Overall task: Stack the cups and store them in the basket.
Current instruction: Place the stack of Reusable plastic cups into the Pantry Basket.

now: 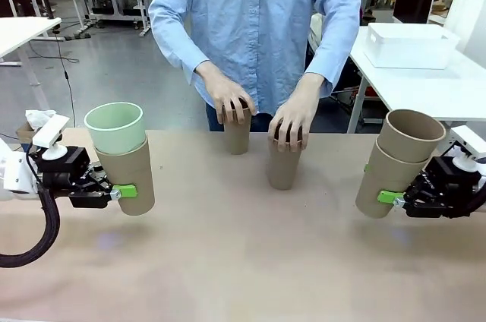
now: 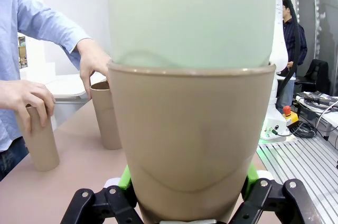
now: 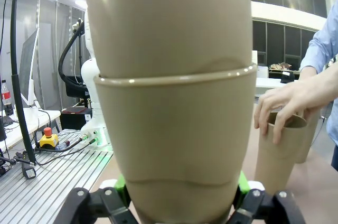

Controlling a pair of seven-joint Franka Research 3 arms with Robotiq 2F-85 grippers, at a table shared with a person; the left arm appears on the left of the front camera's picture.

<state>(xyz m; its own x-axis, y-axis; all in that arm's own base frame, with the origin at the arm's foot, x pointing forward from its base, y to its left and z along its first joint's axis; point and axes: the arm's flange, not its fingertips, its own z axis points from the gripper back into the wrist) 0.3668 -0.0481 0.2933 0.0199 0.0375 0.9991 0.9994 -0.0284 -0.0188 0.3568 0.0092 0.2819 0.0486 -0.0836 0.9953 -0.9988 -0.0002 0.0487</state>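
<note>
My left gripper (image 1: pixel 125 191) (image 2: pixel 187 177) is shut on a tan cup (image 1: pixel 137 174) (image 2: pixel 190 129) with a mint-green cup (image 1: pixel 115 126) (image 2: pixel 190 18) nested in it, held above the table's left side. At the right, my right gripper (image 1: pixel 389 197) (image 3: pixel 182 184) is shut on a tan cup (image 1: pixel 387 178) (image 3: pixel 174 129) that has a second tan cup (image 1: pixel 410 136) (image 3: pixel 169 18) nested inside. Across the table, the person's hands rest on top of two upright tan cups (image 1: pixel 237 138) (image 1: pixel 283 166). The white basket (image 1: pixel 410 45) sits on a separate white table at the back right.
The person stands at the far edge of the tan table (image 1: pixel 243 261), arms reaching down over the middle. A white side table (image 1: pixel 23 29) stands at the back left. Between the two arms, the near half of the tabletop is bare.
</note>
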